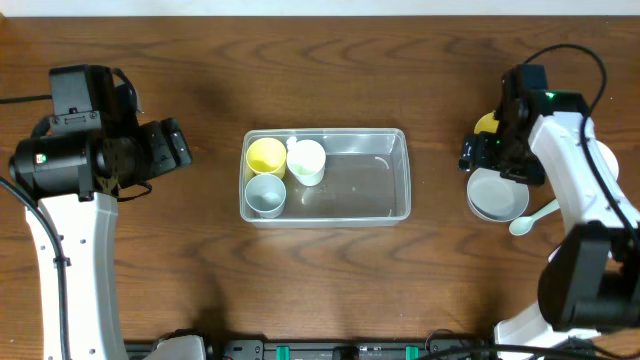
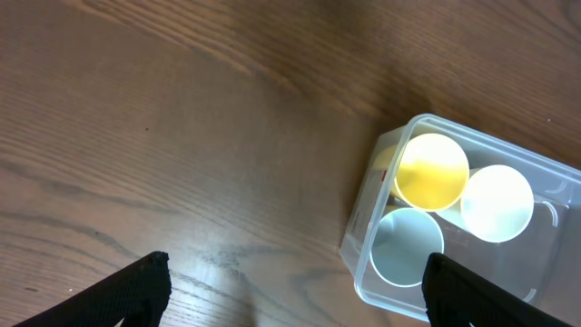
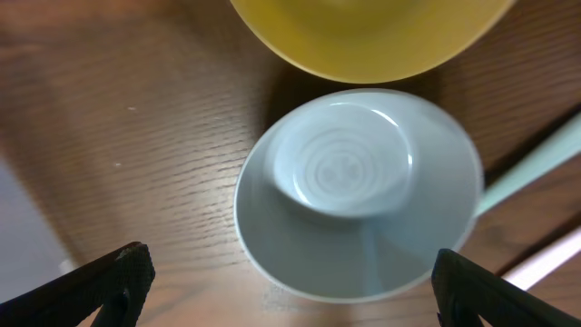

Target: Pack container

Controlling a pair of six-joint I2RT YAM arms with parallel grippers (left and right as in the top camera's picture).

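Container is sitting centred on the worktop, long axis running arm to arm.
Three cups are filling its left end; the bare end is facing your right end effector, jaws apart, hovering over the pale bowl beside a yellow bowl and spoon. Left end effector is gaping too, holding nothing.

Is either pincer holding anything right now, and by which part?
Nothing is held. The left pincer stands open over bare table beside the container; the right pincer stands open above the pale bowl, not closed on it.
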